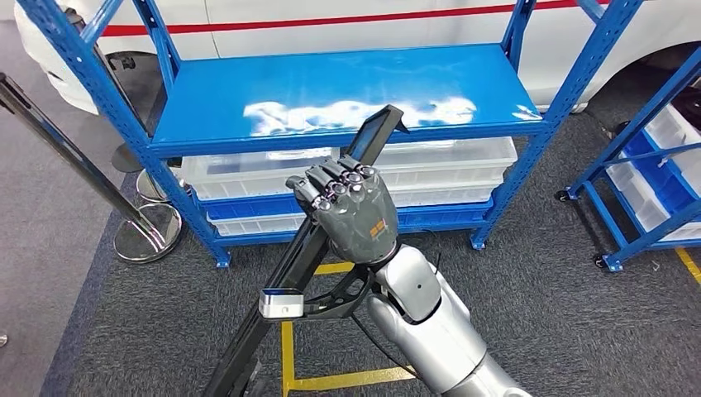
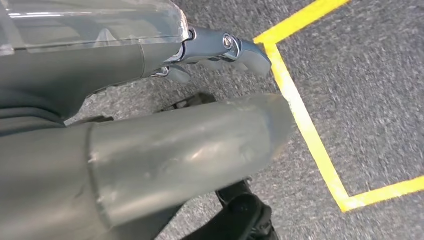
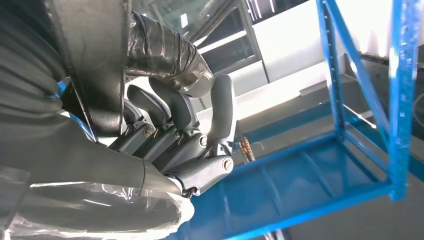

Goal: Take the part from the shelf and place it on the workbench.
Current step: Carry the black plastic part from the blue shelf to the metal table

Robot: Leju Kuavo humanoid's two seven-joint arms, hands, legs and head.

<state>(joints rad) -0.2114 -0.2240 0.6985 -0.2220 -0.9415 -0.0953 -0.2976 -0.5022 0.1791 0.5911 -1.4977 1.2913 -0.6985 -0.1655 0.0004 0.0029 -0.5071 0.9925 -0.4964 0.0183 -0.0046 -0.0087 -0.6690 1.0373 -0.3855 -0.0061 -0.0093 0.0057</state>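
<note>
A long black part [image 1: 285,269] runs slantwise from low on the left up toward the blue shelf's top board [image 1: 331,83], its upper end just over the board's front edge. My right hand [image 1: 351,207] grips it near its upper end, fingers wrapped over it. A small silver-ended bracket [image 1: 279,303] sticks out lower down. In the right wrist view the dark fingers [image 3: 172,112] curl around the black part [image 3: 95,60]. My left hand [image 2: 165,145] hangs over the grey floor, holding nothing, its fingers [image 2: 225,47] stretched out away from the thumb.
Clear plastic bins [image 1: 446,165] sit on the shelf's lower levels. A white car [image 1: 372,16] stands behind the shelf. A metal stanchion [image 1: 149,231] stands at the left, a second blue rack [image 1: 653,165] at the right. Yellow tape [image 1: 287,356] marks the floor.
</note>
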